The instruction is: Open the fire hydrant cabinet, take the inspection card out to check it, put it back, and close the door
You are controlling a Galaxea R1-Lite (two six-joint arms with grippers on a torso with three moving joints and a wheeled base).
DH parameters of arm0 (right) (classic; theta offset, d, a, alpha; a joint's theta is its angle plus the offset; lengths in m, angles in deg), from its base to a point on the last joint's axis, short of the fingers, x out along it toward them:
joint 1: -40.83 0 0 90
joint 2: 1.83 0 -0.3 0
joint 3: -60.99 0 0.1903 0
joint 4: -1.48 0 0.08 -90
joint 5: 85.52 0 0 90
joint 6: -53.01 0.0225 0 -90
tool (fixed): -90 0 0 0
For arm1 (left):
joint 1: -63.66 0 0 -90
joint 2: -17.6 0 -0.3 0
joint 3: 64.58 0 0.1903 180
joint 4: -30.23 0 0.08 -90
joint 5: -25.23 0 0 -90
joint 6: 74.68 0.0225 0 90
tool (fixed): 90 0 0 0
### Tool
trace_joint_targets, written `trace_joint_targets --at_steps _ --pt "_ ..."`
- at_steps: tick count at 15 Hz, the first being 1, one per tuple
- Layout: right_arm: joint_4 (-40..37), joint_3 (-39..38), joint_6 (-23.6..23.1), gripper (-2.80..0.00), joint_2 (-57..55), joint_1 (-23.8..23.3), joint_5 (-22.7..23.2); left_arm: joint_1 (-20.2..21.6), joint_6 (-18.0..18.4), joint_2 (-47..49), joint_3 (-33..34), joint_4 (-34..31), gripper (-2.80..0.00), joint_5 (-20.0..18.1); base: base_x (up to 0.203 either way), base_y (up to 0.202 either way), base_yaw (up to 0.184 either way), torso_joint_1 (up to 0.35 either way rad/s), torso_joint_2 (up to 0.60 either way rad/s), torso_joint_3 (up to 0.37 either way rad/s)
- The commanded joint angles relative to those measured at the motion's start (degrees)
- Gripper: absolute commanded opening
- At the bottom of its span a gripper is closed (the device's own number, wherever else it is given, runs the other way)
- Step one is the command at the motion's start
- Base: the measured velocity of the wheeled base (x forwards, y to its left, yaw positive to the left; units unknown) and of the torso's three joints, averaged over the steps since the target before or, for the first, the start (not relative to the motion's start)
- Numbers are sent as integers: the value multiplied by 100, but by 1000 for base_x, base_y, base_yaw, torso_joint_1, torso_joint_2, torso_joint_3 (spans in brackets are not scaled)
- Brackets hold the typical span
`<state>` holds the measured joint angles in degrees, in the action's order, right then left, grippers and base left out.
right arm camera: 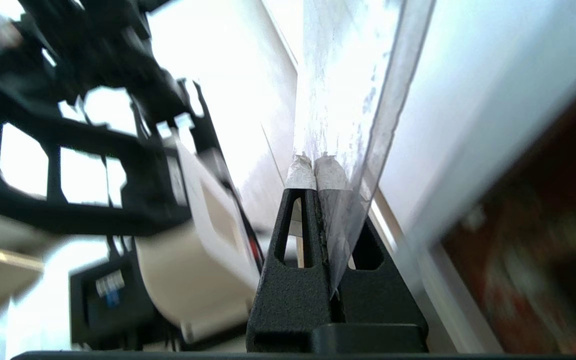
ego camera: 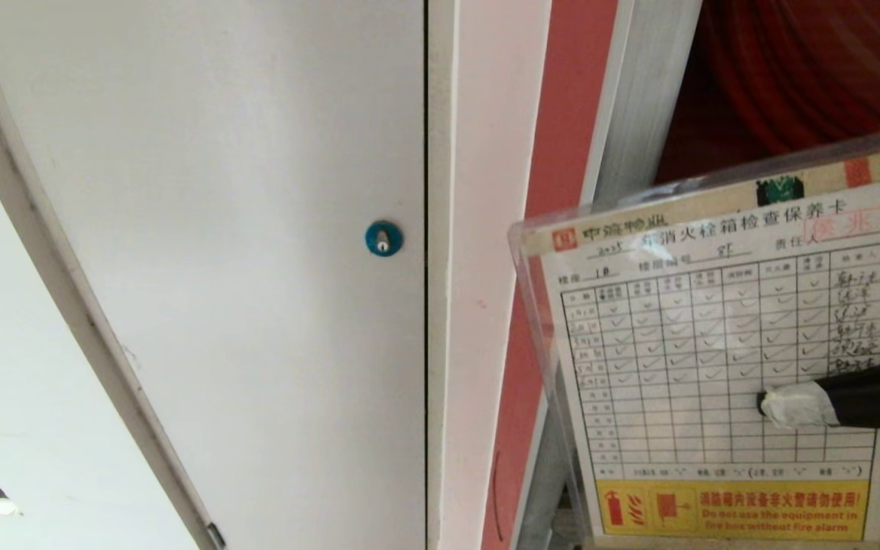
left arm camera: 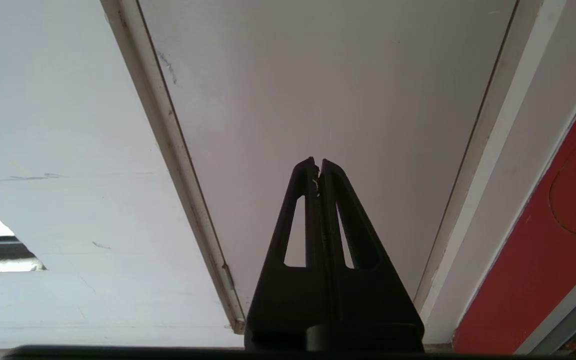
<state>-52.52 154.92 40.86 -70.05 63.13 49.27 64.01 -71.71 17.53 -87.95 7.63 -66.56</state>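
Right claw (ego camera: 772, 405) clenched on inspection card (ego camera: 715, 367) reading "Do not use the equipment".

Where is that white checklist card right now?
The inspection card is out of the fire hydrant cabinet, held up on the right of the head view, pinched by the right end effector, to the right of the white panel's blue lock.

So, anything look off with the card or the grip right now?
Nothing damaged. The inspection card, in a clear sleeve, is out of the fire hydrant cabinet and tilted, pinched at one side edge by the right gripper, whose fingers are taped white. The left gripper is shut and empty.
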Motion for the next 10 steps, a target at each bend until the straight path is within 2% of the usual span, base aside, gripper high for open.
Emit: trace_joint_targets --at_steps 1,4,10 --pt "909 -289 532 -280 -8 342 22 8 2 -1 44 3 -280 -5 0 0 0 0 0 0" --pt "1991 -681 1183 -280 -102 820 -2 0 2 -1 44 3 -280 -5 0 0 0 0 0 0" --pt "2899 -1113 1296 -280 -407 1182 -44 5 2 -1 44 3 -280 -1 0 0 0 0 0 0"
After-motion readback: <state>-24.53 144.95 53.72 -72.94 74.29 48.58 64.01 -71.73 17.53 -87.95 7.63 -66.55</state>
